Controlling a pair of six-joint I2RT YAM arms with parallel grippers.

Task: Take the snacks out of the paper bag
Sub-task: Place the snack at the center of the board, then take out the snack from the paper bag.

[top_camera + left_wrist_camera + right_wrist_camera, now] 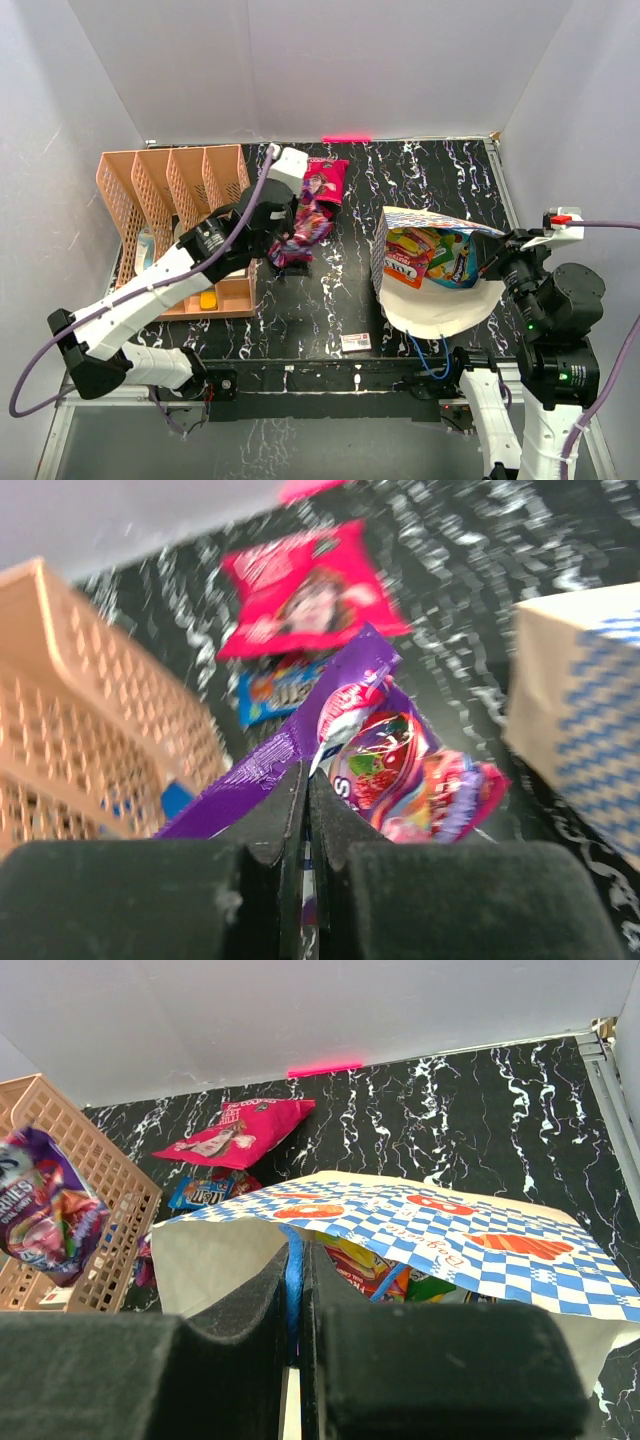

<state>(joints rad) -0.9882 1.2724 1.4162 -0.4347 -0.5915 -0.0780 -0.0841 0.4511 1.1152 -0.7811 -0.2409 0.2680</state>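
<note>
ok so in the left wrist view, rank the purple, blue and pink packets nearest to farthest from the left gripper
1. purple packet: held in the left gripper, front centre.
2. blue packet: lying just beyond, slightly left.
3. pink packet: farthest, at the back.

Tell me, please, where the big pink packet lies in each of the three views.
Top external: pink packet upper centre, right of the orange rack.
Left wrist: upper centre, beyond the purple packet.
Right wrist: upper left, beyond the paper bag.
Shared landmark: the orange rack, left of the packet in all views.
</note>
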